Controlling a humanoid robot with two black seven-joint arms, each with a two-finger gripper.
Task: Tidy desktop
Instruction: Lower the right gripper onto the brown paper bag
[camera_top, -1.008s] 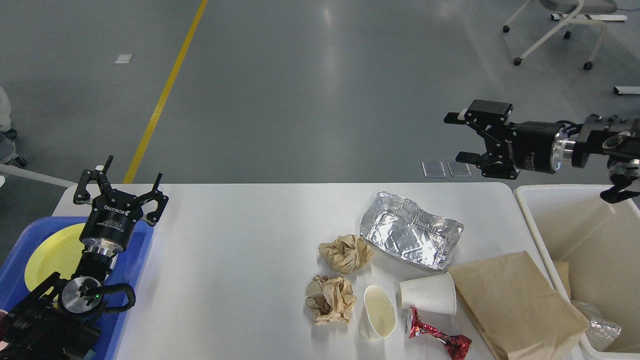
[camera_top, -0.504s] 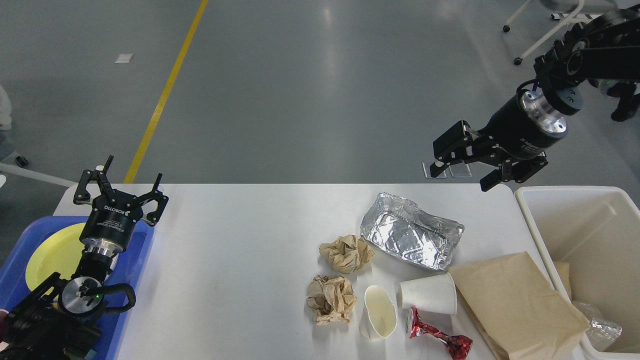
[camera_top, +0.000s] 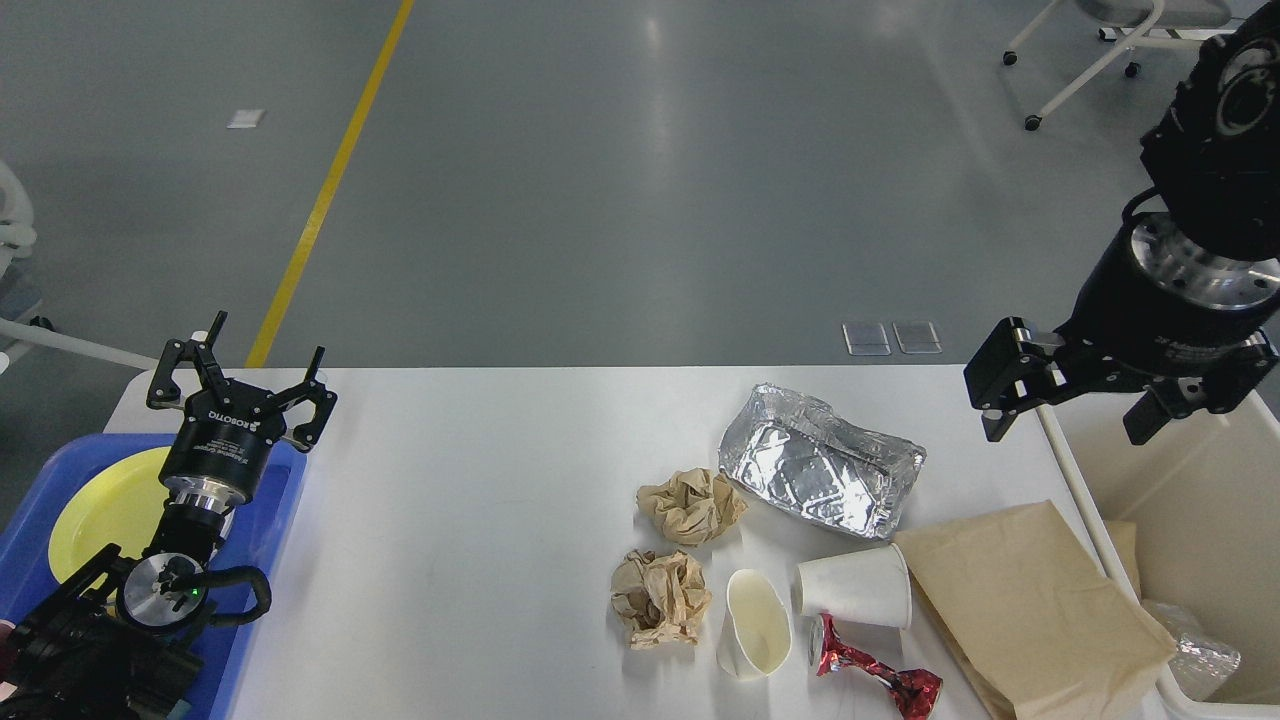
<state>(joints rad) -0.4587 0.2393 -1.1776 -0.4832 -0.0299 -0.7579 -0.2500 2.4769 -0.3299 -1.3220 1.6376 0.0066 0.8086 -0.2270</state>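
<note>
Worktop (camera_top: 480, 500), white, fills lower frame, still littered at right: foil tray (camera_top: 820, 470), two paper wads (camera_top: 690, 505), two paper cups (camera_top: 855, 587), brown bag (camera_top: 1030, 610). Right tool (camera_top: 1085, 405) spread wide, empty, over beige bin (camera_top: 1065, 460) rim; best lowered onto foil tray next. Left tool (camera_top: 245, 385) spread, empty. Bin: foil, paper. Blue tray (camera_top: 285, 500): yellow plate (camera_top: 105, 510).

The black two-finger left gripper (camera_top: 245, 375) points up and away at the end of its black arm, fingers spread wide apart and holding nothing; the black two-finger right gripper (camera_top: 1075, 425) hangs downward, fingers parted, empty
</note>
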